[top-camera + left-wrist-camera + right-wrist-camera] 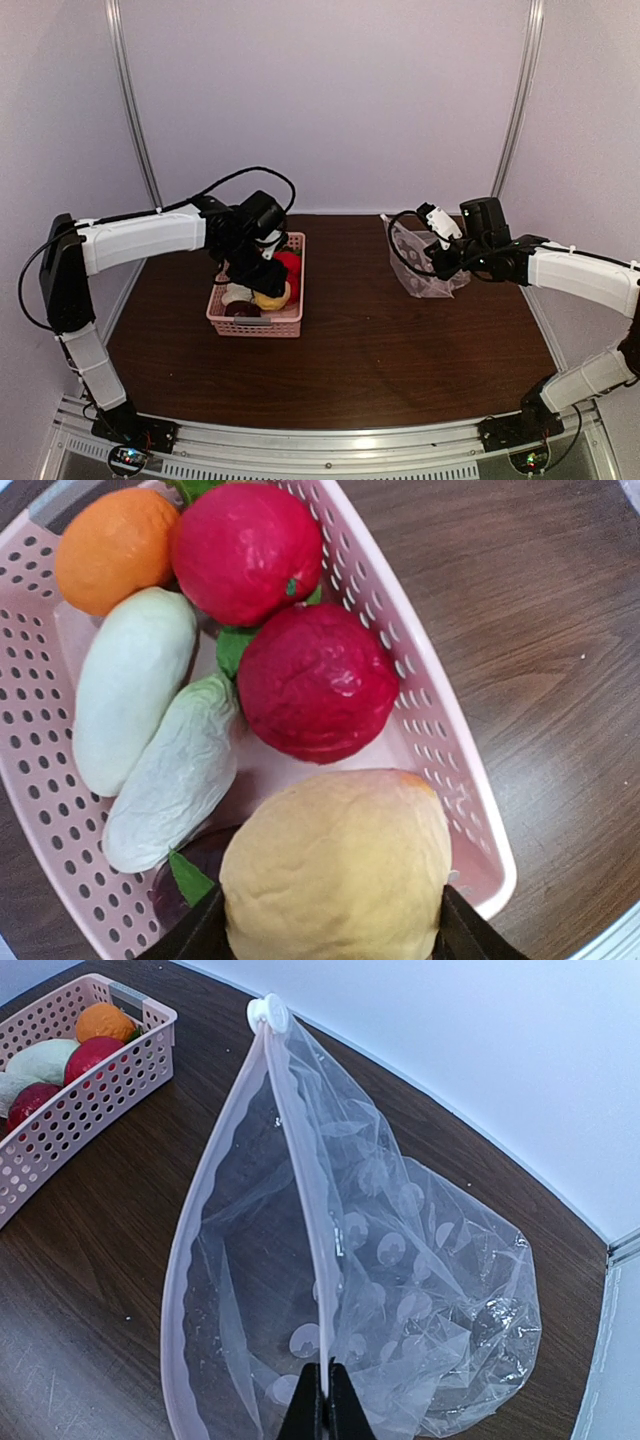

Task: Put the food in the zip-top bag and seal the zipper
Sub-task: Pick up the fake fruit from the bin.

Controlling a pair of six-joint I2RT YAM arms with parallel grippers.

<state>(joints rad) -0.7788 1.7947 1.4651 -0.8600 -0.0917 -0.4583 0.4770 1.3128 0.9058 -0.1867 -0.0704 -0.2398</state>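
Note:
My left gripper (330, 935) is shut on a yellow toy fruit (335, 865) and holds it just over the near end of the pink basket (470, 810). In the basket lie two red pieces (315, 680), an orange one (115, 545) and two whitish pieces. My right gripper (326, 1400) is shut on the zipper strip (305, 1160) of the transparent zip-top bag (440, 1290). The bag's mouth gapes open to the left and its white slider (268, 1010) sits at the far end. In the top view the bag (425, 262) hangs at the right gripper (445, 262).
The pink basket (257, 322) stands left of centre on the dark wooden table. White walls with metal corner strips close in the back and sides. Bare table lies between basket and bag.

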